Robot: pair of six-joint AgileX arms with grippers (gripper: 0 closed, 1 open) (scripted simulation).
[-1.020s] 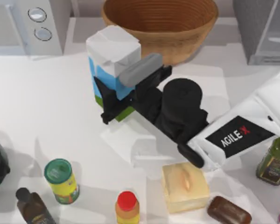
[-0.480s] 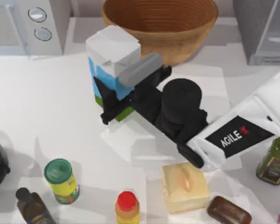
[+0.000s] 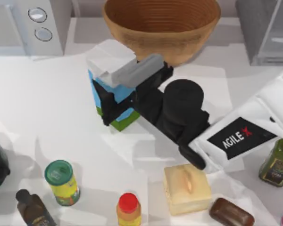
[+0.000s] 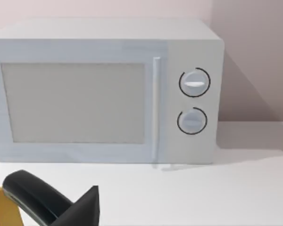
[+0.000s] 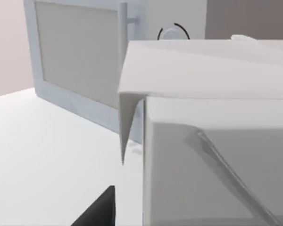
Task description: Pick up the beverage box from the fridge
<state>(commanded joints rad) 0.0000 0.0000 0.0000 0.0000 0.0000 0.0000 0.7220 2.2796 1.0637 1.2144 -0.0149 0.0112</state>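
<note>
Tall sky-blue gable-top beverage box (image 3: pixel 114 84) with white folded top and green base band: on the white table (image 3: pixel 47 103), at 7 o'clock from the brown woven bowl (image 3: pixel 161 26), tilted. The black right gripper is at its blue sides, not clamped. White microwave (image 3: pixel 30 23) at 10 o'clock, grey fridge (image 3: pixel 266 28) at 2 o'clock. Left gripper (image 4: pixel 47 205) near the microwave, finger state impossible to tell.

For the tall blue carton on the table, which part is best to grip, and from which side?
Probably grip the carton on its flat blue sides, below the folded white top, which slopes and offers little hold. Come level from the table's right, as the right tool does now, though not closed on it. The bowl blocks the far side.
</note>
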